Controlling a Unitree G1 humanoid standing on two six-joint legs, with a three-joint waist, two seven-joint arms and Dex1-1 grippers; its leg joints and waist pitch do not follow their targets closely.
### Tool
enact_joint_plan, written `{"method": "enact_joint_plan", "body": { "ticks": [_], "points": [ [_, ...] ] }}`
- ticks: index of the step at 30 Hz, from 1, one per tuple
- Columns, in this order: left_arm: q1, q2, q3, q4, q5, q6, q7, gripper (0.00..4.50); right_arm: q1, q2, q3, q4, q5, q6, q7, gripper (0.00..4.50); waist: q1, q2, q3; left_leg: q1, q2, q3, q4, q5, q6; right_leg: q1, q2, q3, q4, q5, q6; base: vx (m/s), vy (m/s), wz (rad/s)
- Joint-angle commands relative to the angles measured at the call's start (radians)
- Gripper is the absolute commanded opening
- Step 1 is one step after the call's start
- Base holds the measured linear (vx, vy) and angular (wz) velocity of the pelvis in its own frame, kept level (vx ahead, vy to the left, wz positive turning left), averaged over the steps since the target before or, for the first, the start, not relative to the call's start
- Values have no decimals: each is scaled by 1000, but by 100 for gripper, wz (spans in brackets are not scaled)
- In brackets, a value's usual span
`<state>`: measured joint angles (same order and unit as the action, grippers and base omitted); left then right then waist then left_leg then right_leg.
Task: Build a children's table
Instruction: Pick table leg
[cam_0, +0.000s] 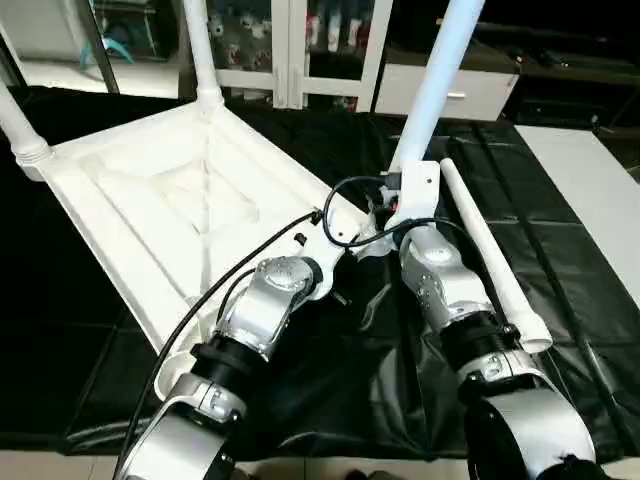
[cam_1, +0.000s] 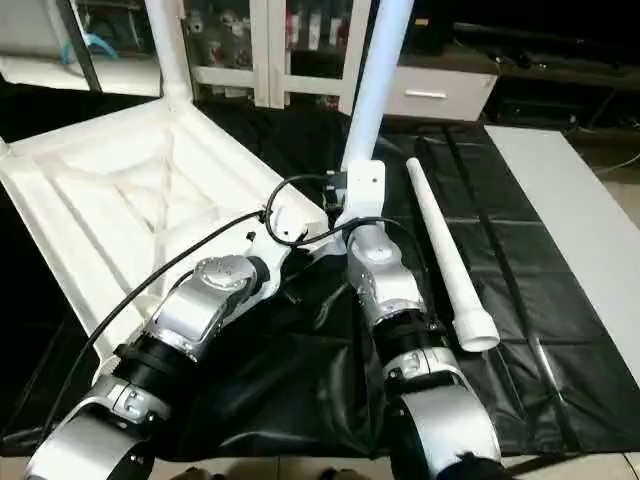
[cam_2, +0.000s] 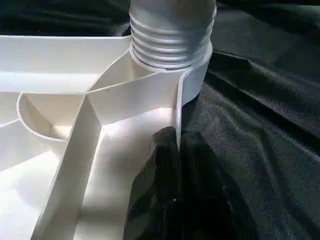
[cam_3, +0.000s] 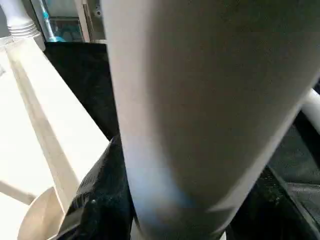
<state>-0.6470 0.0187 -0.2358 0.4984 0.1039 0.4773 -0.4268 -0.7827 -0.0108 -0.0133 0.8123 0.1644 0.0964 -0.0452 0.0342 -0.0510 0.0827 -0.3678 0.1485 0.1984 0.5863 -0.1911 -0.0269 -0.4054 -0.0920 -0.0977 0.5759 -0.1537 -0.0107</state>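
Observation:
The white table top (cam_0: 170, 190) lies upside down on black cloth, its X-ribbed underside facing up. Two white legs (cam_0: 200, 50) (cam_0: 18, 125) stand in its far corner sockets. A third leg (cam_0: 435, 85) stands upright at the near right corner, its threaded end (cam_2: 172, 35) in the round socket (cam_2: 197, 80). My right gripper (cam_3: 165, 205) is shut around this leg, and one black finger (cam_3: 97, 200) shows beside it. Just below that socket, my left gripper (cam_2: 178, 140) is shut on the thin rim wall (cam_2: 178, 107). A fourth leg (cam_0: 490, 250) lies loose on the cloth to the right.
Black cloth (cam_0: 570, 300) covers the work surface. A pale table surface (cam_0: 595, 190) adjoins it at the right. Glass-door cabinets (cam_0: 300, 50) and a white drawer unit (cam_0: 470, 95) stand behind. Black cables (cam_0: 230, 275) loop over my forearms.

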Motion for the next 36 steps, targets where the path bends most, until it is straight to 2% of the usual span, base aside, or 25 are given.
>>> {"method": "enact_joint_plan", "body": {
  "ticks": [1,4,5,9,10,12,13,14,15,19,21,22,23,24,26,28,29,30,31,33,36],
  "points": [
    [-20,10,56,-14,-11,-17,48,0,52,-11,-26,108,-3,36,2,243,-1,0,-59,14,88,-44,-83,-294,7,34,-85,66,-73,-344,-170,0,0,0],
    [-19,12,54,-17,-13,-14,45,0,48,-9,-23,109,-7,24,19,266,-1,1,-58,14,87,-44,-83,-309,6,32,-86,67,-77,-368,-167,0,0,0],
    [-17,15,51,-18,-13,-13,40,0,48,-10,-18,93,-10,25,33,274,2,-1,-59,10,87,-44,-82,-294,10,36,-89,69,-76,-352,-169,0,0,0],
    [-6,32,40,-34,-17,-10,11,0,52,-22,1,40,-16,37,85,311,1,1,-57,8,88,-43,-83,-267,26,37,-85,68,-71,-321,-182,0,0,0],
    [1,45,34,-45,-18,-11,-8,0,63,-30,11,4,-15,49,108,311,2,4,-57,8,88,-43,-83,-270,26,37,-86,68,-72,-324,-183,0,0,0],
    [18,82,18,-75,-22,-15,-66,0,105,-53,40,-113,-10,88,166,344,4,0,-60,4,89,-43,-82,-229,40,44,-85,69,-66,-279,-184,0,0,0],
    [28,103,9,-92,-25,-7,-101,0,129,-66,54,-176,-6,110,194,344,6,3,-62,2,89,-44,-80,-213,44,44,-87,69,-61,-256,-190,0,0,0],
    [37,123,-1,-107,-27,-2,-132,0,151,-78,64,-232,0,135,220,350,6,1,-65,2,89,-41,-77,-172,62,45,-85,70,-55,-202,-199,0,0,0],
    [45,141,-11,-119,-29,-5,-161,0,172,-89,74,-282,5,156,242,359,9,3,-65,2,90,-40,-76,-140,79,45,-84,70,-51,-164,-211,0,0,0],
    [60,181,-30,-147,-38,9,-224,0,220,-120,95,-394,18,202,285,389,14,10,-65,7,93,-36,-72,-93,95,41,-80,69,-42,-104,-249,0,0,0],
    [76,231,-49,-176,-54,21,-302,0,280,-168,114,-527,42,266,340,416,16,10,-64,8,95,-35,-72,-99,90,42,-80,69,-41,-103,-252,0,0,0],
    [85,260,-61,-191,-63,23,-350,0,314,-198,120,-598,53,300,373,416,15,9,-60,5,94,-36,-75,-103,89,43,-78,69,-42,-110,-250,0,0,0],
    [97,299,-81,-215,-78,20,-421,0,354,-236,126,-686,65,353,413,433,16,9,-57,7,95,-36,-78,-121,81,42,-78,71,-44,-129,-238,0,0,0],
    [102,312,-88,-224,-83,24,-446,0,366,-250,128,-714,70,370,428,438,20,9,-56,9,96,-37,-80,-146,70,44,-80,72,-48,-163,-227,0,0,0],
    [108,334,-98,-236,-87,28,-481,0,385,-274,133,-760,77,400,450,445,18,10,-54,10,94,-37,-82,-189,46,39,-81,72,-57,-231,-218,0,0,0],
    [114,369,-108,-245,-98,16,-546,0,414,-325,149,-829,88,448,500,445,21,13,-51,13,95,-37,-84,-208,31,37,-81,73,-61,-262,-207,0,0,0],
    [116,395,-119,-252,-107,1,-596,0,433,-358,158,-865,95,468,532,445,21,15,-47,15,95,-39,-88,-254,7,32,-81,74,-66,-322,-188,0,0,0],
    [116,398,-120,-253,-108,0,-601,0,435,-361,159,-869,96,471,535,445,23,14,-47,15,94,-40,-88,-264,3,34,-82,74,-71,-341,-180,0,0,0],
    [114,407,-121,-252,-112,3,-613,0,444,-373,159,-881,108,476,553,445,25,15,-48,16,95,-41,-89,-269,-7,33,-84,75,-69,-346,-173,0,0,0],
    [107,411,-117,-243,-113,-1,-612,0,451,-374,149,-890,128,477,566,445,26,14,-50,16,95,-41,-87,-271,-13,32,-86,75,-69,-330,-181,0,0,0],
    [100,414,-113,-242,-119,-4,-610,0,468,-369,140,-926,158,492,587,445,30,13,-53,15,96,-41,-86,-236,-7,36,-85,75,-61,-278,-191,0,0,0]
  ]
}}
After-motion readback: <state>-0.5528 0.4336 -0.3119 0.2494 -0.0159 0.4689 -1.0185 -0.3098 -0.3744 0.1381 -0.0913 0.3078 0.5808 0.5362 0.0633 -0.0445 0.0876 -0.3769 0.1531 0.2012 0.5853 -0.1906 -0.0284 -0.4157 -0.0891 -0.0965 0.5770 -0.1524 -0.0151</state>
